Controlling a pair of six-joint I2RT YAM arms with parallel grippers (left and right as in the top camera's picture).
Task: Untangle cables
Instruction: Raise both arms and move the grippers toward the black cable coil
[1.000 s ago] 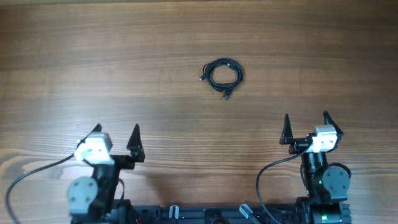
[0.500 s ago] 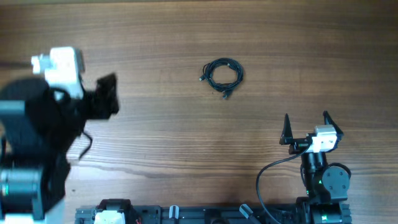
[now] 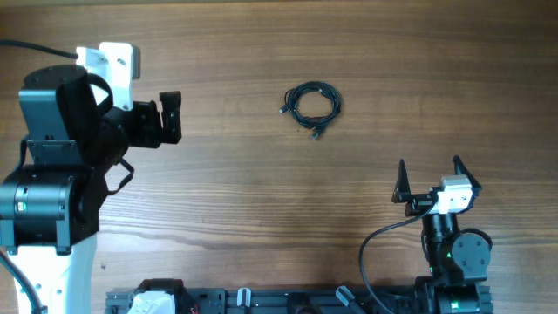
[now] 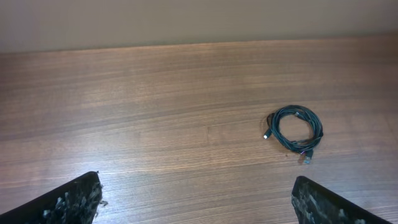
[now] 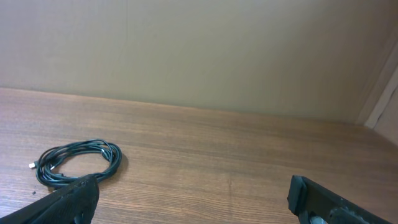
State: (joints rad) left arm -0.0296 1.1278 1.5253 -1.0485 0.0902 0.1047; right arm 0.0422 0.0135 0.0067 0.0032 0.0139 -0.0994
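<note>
The cables (image 3: 312,104) lie as one small coil of thin black cord on the wooden table, upper middle of the overhead view, with tiny plugs sticking out at its left and lower edge. The coil also shows in the left wrist view (image 4: 294,130) and in the right wrist view (image 5: 77,163). My left gripper (image 3: 172,118) is raised at the far left, open and empty, well left of the coil. My right gripper (image 3: 429,179) is open and empty near the front right, below and right of the coil.
The wooden table (image 3: 279,201) fills the view. The left arm's tall body (image 3: 52,183) stands over the left side. A thick black wire (image 3: 375,244) runs to the right arm's base at the front edge. A beige wall (image 5: 199,50) stands behind the table.
The left arm has risen from the front left and swung up to the far left, its gripper now pointing forward and down. The right arm and the coil have not moved.
</note>
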